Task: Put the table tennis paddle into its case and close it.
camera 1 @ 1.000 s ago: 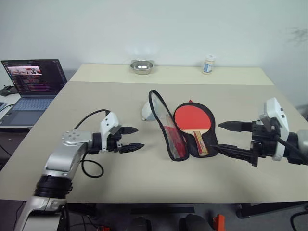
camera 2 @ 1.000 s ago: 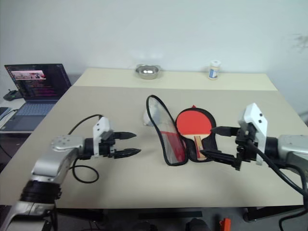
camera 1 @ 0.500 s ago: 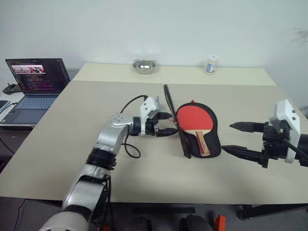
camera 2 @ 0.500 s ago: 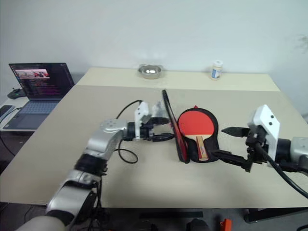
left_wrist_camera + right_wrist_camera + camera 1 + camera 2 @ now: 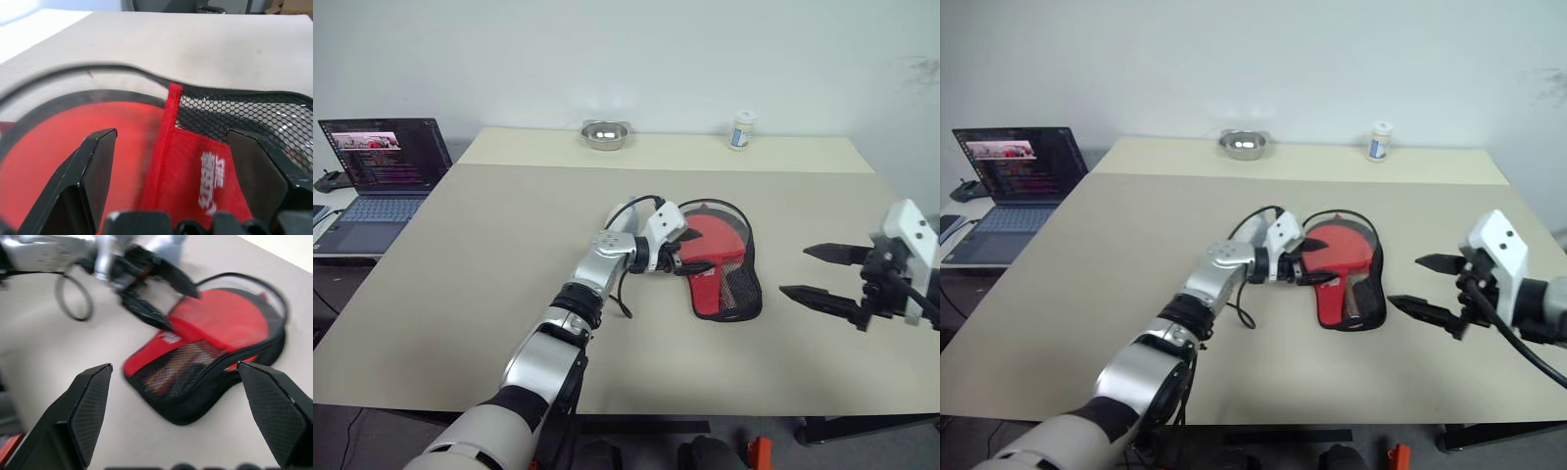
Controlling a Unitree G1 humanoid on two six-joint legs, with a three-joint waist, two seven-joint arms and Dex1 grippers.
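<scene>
paddle lying inside the folded-over case on the bench

a wide beige bench (image 5: 509, 255) stands before a plain pale wall. a second bench section butts against its far edge and carries a small metal bowl (image 5: 603, 134) and a little white jar (image 5: 739, 130), well apart from each other. off the near bench's left side an open laptop (image 5: 378, 162) glows on a lower surface.

near the middle of the bench lies the case (image 5: 724, 284), its black zip edging ringing a flap of clear film and black mesh with a red patch. that flap lies down over the table tennis paddle (image 5: 717, 240), whose red face shows through the film; through the mesh the handle end is dim.

the left pincer (image 5: 693, 262) reaches in from the left with its fingers apart, tips at the flap's red patch; whether they press on it cannot be told. the right pincer (image 5: 822, 273) hangs to the right of the case, clear of it, fingers spread wide and holding nothing.
</scene>
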